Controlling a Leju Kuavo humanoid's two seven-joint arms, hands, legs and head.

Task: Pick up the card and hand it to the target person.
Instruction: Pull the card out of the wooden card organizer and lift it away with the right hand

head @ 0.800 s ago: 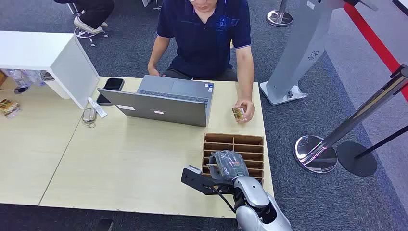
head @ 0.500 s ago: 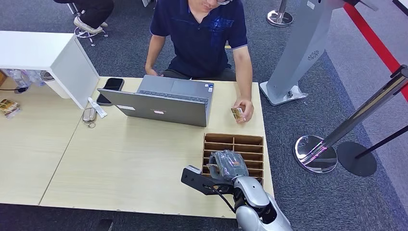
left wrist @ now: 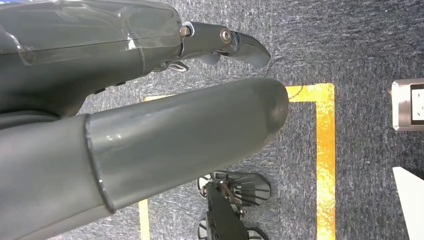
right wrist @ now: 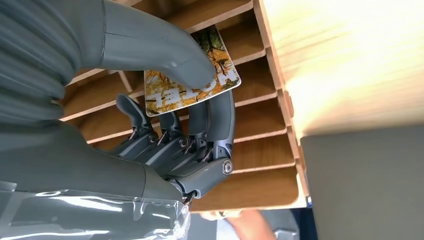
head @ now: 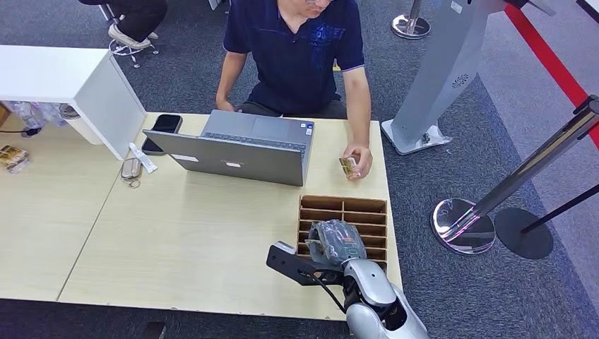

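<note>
In the right wrist view, my right hand [right wrist: 165, 125] pinches a card [right wrist: 172, 92] with an autumn-leaf picture and white lettering between thumb and fingers, just above the slots of a brown card holder [right wrist: 260, 120]. In the head view, my right hand [head: 335, 241] hovers over the near half of the card holder [head: 344, 206] at the table's front right. The person [head: 297, 49] sits across the table; the person's hand [head: 357, 164] holds another small card by the far right edge. My left hand [left wrist: 150, 100] hangs over the carpet, fingers apart, holding nothing.
An open grey laptop [head: 236, 152] stands mid-table in front of the person, a phone [head: 166, 123] to its left. A white cabinet [head: 70, 78] sits at the far left. A stanchion base [head: 463, 226] and a grey kiosk foot [head: 413, 138] stand right of the table.
The person's upper body has shifted slightly. My right hand stays over the card holder with the card.
</note>
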